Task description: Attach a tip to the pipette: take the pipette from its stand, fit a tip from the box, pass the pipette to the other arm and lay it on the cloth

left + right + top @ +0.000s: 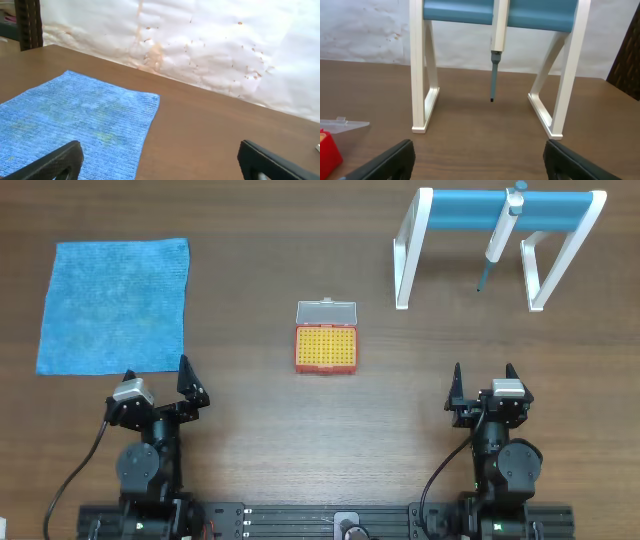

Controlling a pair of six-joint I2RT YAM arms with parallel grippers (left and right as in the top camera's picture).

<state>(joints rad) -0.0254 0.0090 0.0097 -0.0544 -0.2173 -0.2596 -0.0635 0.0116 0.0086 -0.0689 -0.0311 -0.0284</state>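
The pipette [498, 238] hangs tip-down from the white and blue stand [500, 210] at the back right; in the right wrist view the pipette [495, 55] hangs between the stand's legs [422, 75]. The tip box [325, 338], red with yellow tips and its clear lid open, sits mid-table; its corner [329, 150] shows in the right wrist view. The blue cloth [115, 305] lies flat at the back left, and the cloth [70, 125] lies just ahead of my left gripper [160, 165]. My left gripper [158, 390] and right gripper [484, 375] rest open near their bases, holding nothing.
The wooden tabletop [250, 430] stretches bare between the arms and the tip box. A white wall [200, 45] backs the far edge of the table. A dark frame [627, 45] stands beyond the stand at the table's right side.
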